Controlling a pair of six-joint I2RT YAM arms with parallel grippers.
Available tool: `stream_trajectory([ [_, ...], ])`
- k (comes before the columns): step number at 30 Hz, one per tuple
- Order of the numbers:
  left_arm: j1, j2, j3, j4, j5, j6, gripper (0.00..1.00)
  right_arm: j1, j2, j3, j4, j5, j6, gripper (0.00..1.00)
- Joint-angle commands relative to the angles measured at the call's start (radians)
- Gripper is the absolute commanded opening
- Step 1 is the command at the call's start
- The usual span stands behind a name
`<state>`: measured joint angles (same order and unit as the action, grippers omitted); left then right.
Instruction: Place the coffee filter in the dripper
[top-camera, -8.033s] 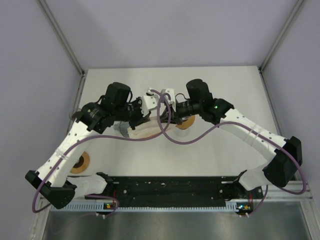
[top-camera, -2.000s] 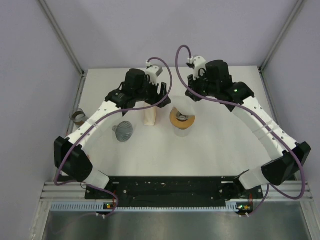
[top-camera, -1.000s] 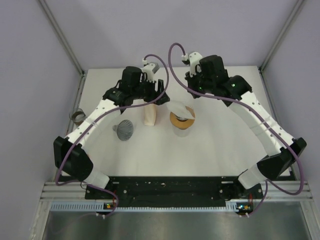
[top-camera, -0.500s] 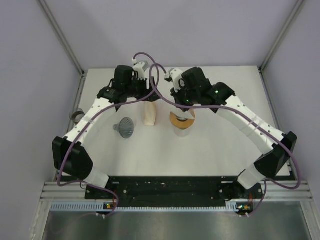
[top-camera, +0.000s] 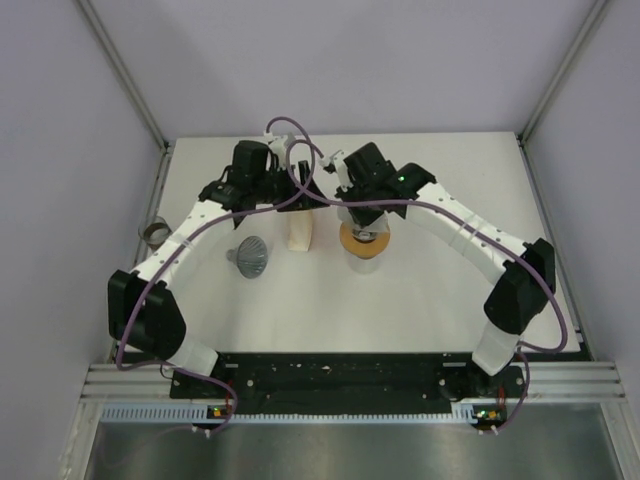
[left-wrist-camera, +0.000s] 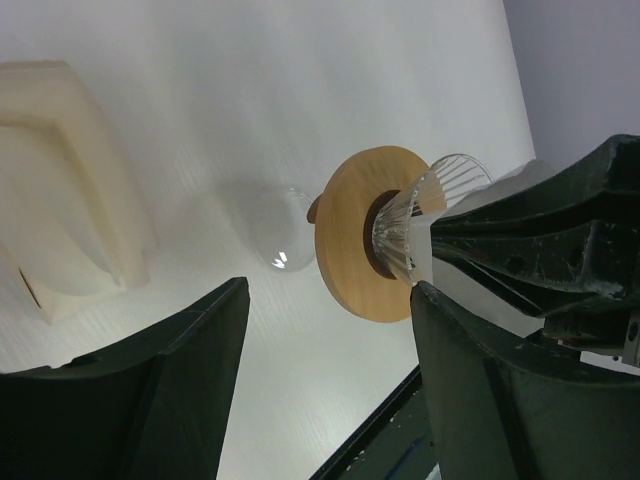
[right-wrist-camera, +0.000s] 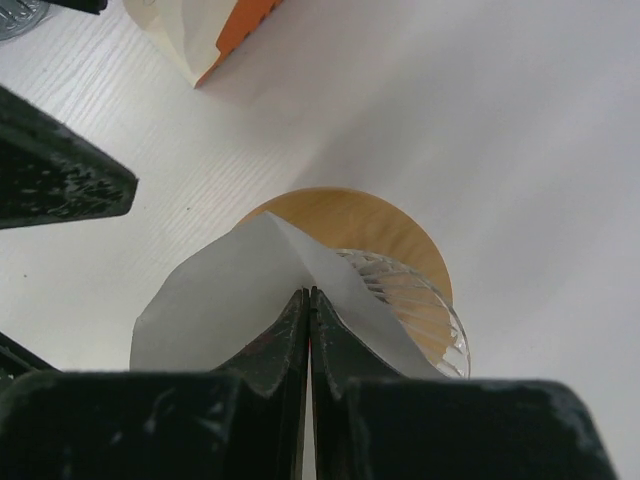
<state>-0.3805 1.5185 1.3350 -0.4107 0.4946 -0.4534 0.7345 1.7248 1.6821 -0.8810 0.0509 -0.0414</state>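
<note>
- The right gripper (right-wrist-camera: 308, 296) has its jaws pressed together on a white paper coffee filter (right-wrist-camera: 215, 300), pinching it at a crease near the middle of the sheet.
- The coffee filter hangs directly over the dripper (right-wrist-camera: 415, 305), fanned out to either side of the fingers. Its edge overlaps the near part of the ribbed glass rim. Whether the paper touches the glass cannot be told.
- The dripper is a clear ribbed glass cone set in a round wooden collar (right-wrist-camera: 345, 222). In the left wrist view it stands on a clear glass vessel (left-wrist-camera: 285, 238).
- In the top view the right gripper (top-camera: 360, 208) sits just behind the dripper (top-camera: 366, 243), near the middle of the white table (top-camera: 450, 290).
- The left gripper (left-wrist-camera: 328, 290) is spread wide and holds nothing. In the top view it (top-camera: 298, 190) hovers just left of the right gripper, above a cream filter pack (top-camera: 299, 232).
- The filter pack stands just left of the dripper, apart from it. The right wrist view shows an orange face on it (right-wrist-camera: 235, 25).
- A grey ribbed cone (top-camera: 247, 258) lies on the table left of the filter pack.
- A small metal cup (top-camera: 153, 232) sits at the left edge of the table.
</note>
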Motion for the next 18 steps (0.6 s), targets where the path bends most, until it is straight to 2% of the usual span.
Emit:
stream_trajectory([
  [1, -0.018, -0.024, -0.014, 0.062, 0.035, -0.060, 0.71, -0.021, 0.016, 0.011, 0.007, -0.046, 0.029, 0.00],
  [3, -0.029, -0.021, -0.020, 0.070, 0.039, -0.074, 0.71, -0.021, 0.035, 0.004, 0.014, -0.095, 0.034, 0.00],
  [14, -0.072, 0.011, -0.030, 0.087, 0.065, -0.116, 0.71, -0.043, 0.051, -0.113, 0.105, -0.135, 0.104, 0.00],
  [18, -0.087, 0.028, -0.027, 0.090, 0.068, -0.126, 0.68, -0.053, 0.070, -0.127, 0.119, -0.140, 0.115, 0.00],
])
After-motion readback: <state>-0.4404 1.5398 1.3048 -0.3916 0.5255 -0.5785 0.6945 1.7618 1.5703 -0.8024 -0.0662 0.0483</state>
